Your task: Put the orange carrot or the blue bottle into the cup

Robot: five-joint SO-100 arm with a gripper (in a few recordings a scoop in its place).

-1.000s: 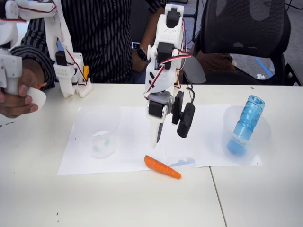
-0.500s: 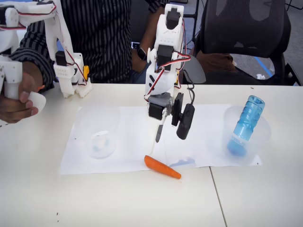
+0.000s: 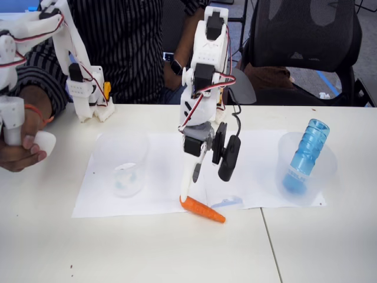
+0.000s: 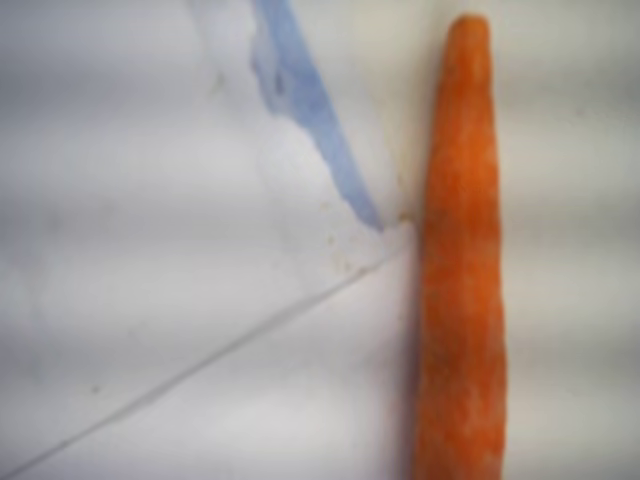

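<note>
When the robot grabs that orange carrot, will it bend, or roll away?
The orange carrot looks stiff and solid, so it probably won't bend. It is round and tapered and lies flat on the table, so a nudge might roll it in a curve. Its smooth skin could slip between the fingers of the gripper, which is open just above it.

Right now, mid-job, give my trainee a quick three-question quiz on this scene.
1. True or false: the blue bottle already stands in a clear cup.
2. Where does the orange carrot lie?
A. in the left cup
B. on the table at the paper's front edge
C. inside the bottle
3. Fill in: the end effector reaches down at the carrot's ____ end in the fixed view.

Key: 1 true; 2 B; 3 left.
</note>
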